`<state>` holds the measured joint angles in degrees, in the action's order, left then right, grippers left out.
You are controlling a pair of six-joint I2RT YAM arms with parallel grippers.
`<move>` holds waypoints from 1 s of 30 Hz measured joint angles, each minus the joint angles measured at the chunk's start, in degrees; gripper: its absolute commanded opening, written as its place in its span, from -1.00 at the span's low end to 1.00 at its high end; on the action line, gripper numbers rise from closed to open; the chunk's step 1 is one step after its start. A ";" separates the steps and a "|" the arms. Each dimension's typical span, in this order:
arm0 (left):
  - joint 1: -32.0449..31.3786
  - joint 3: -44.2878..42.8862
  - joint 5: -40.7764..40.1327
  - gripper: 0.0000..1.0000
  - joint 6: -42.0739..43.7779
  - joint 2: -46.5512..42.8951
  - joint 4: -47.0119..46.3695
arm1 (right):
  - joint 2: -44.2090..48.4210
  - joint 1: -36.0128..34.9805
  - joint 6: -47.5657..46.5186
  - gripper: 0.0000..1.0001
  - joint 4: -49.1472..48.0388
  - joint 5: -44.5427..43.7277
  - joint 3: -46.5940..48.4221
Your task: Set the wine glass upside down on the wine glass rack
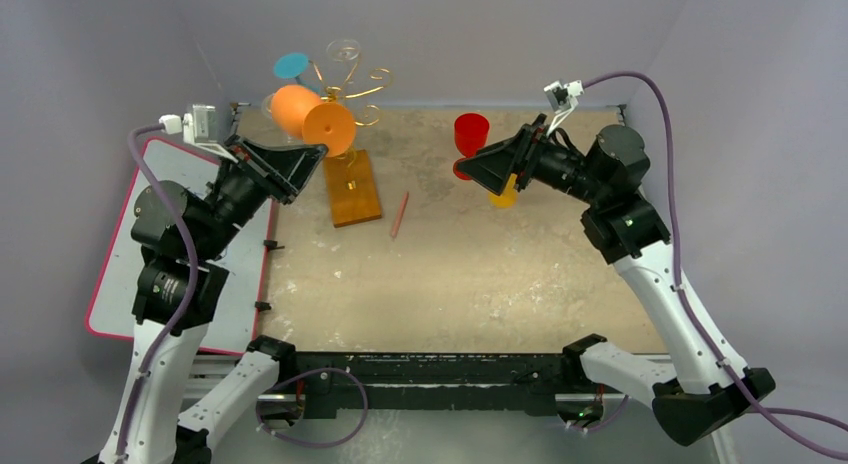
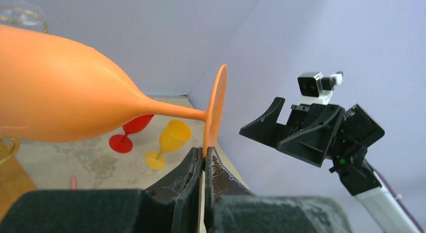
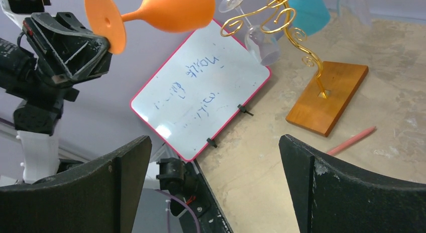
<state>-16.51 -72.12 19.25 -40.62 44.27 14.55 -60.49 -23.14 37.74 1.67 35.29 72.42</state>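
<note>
Wine glass (image 2: 60, 102) foot in left hand (image 2: 203, 153)

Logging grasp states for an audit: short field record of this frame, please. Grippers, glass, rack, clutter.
left gripper: shut on the orange wine glass's foot
orange wine glass: airborne, lying sideways, near the wine glass rack, not hung
wine glass rack: upright; clear glass and teal glass hang on it
right gripper: open, empty
table: red glass, yellow glass, pencil
</note>
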 measured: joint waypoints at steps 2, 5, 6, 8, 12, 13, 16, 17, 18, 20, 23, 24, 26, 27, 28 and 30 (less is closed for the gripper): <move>0.00 -1.40 -2.19 -1.00 -3.26 0.17 3.48 | -0.22 0.00 -0.59 1.00 0.46 -0.33 0.04; 0.00 -2.84 -6.12 -1.00 -7.85 0.17 10.16 | -0.96 0.00 -1.18 1.00 1.22 -0.81 0.44; 0.00 -3.13 -7.19 -1.00 -9.11 0.13 12.02 | -1.20 0.00 -1.38 1.00 1.33 -0.94 0.59; 0.00 -3.39 -8.79 -1.00 -11.58 -0.07 14.99 | -1.51 0.00 -1.57 1.00 1.53 -1.25 0.61; 0.00 -3.63 -11.19 -1.00 -15.85 -0.68 20.15 | -1.70 0.00 -1.79 1.00 1.60 -1.33 0.61; 0.00 -3.76 -11.63 -1.00 -16.52 -0.66 21.64 | -1.70 0.00 -1.77 1.00 1.57 -1.33 0.61; 0.00 -3.76 -12.02 -1.00 -18.05 -0.11 24.41 | -1.70 0.00 -1.88 1.00 1.55 -1.33 0.61; 0.00 -3.74 -12.04 -1.00 -18.58 0.24 24.96 | -1.70 0.00 -1.97 1.00 1.57 -1.33 0.61; 0.00 -3.74 -12.07 -1.00 -18.99 0.61 25.38 | -1.68 0.00 -2.05 1.00 1.57 -1.36 0.61; 0.00 -3.45 -12.28 -1.00 -20.28 1.38 25.64 | -1.55 0.00 -2.40 1.00 1.73 -1.46 0.61; 0.00 -1.55 -12.20 -1.00 -22.93 2.01 24.44 | -1.09 0.00 -2.73 1.00 2.01 -1.70 0.61; 0.00 -0.61 -11.98 -1.00 -23.98 2.27 23.61 | -0.90 0.00 -2.84 1.00 2.05 -1.77 0.61; 0.00 0.92 -11.47 -1.00 -26.32 3.15 21.81 | -0.52 0.00 -2.97 1.00 2.08 -1.79 0.61; 0.00 1.60 -11.08 -1.00 -27.54 3.76 20.81 | -0.37 0.00 -3.08 1.00 2.08 -1.81 0.61; 0.00 1.99 -10.78 -1.00 -28.63 4.42 19.82 | -0.24 0.00 -3.23 1.00 2.12 -1.81 0.61; 0.00 2.40 -10.38 -1.00 -30.36 6.21 17.97 | -0.07 0.00 -3.50 1.00 2.19 -1.99 0.61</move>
<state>-16.51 -69.71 8.86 -70.98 50.48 32.51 -60.55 -23.14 34.24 3.86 33.30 73.03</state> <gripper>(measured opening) 0.018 0.998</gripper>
